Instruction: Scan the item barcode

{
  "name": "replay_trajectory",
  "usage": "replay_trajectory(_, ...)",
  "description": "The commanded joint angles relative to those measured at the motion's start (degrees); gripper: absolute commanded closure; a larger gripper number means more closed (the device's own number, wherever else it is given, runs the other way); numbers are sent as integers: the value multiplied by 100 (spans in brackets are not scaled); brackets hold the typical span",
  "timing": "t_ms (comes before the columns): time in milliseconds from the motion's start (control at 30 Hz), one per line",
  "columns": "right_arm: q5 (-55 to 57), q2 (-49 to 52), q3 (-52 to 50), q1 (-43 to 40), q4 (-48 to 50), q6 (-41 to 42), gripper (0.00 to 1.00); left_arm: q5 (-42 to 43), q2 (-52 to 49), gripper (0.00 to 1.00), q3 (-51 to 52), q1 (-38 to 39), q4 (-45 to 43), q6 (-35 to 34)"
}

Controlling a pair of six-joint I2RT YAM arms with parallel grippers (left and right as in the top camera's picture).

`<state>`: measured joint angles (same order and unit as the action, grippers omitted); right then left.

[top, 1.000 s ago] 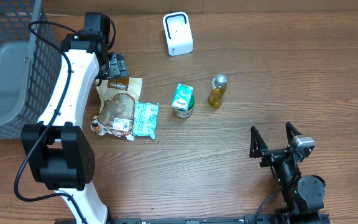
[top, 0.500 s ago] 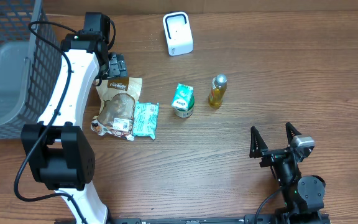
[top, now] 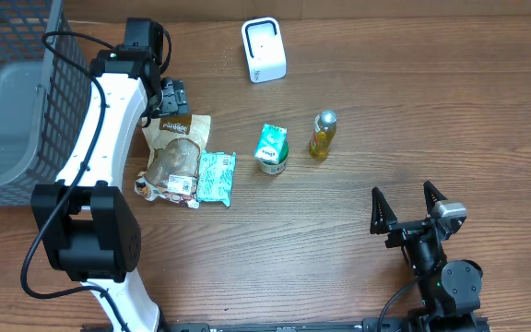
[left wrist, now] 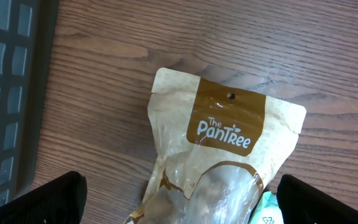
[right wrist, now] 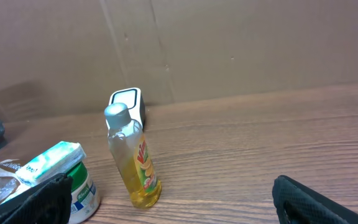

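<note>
While your left arm reached from the near edge of the table (top: 468,111) toward the far edge, with the wrist turned down, your left gripper (top: 171,95) hung over the top end of the brown pouch (top: 175,152). Its jaws were spread fully wide and held nothing. The pouch lay flat near the left edge, beside the basket (top: 17,55), and a teal packet (top: 216,177) touched its right side. Your right arm sat folded low near the near right corner. Your right gripper (top: 406,207) pointed toward the far edge, also fully spread and empty. The white scanner (top: 264,50) stood near the far edge, well apart from the pouch. A small carton (top: 270,148) and a bottle (top: 322,135) stood near the middle.
</note>
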<state>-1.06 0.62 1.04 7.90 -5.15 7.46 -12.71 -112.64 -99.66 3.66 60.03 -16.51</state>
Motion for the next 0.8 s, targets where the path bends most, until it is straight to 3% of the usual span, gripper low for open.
replay_trajectory(0, 33, -46, -59, -20, 31, -24, 0, -120, 24, 1, -68, 22, -9, 2)
replay_trajectory(767, 2, -46, 295, -20, -302, 168, 0, -120, 24, 0, -68, 22, -9, 2)
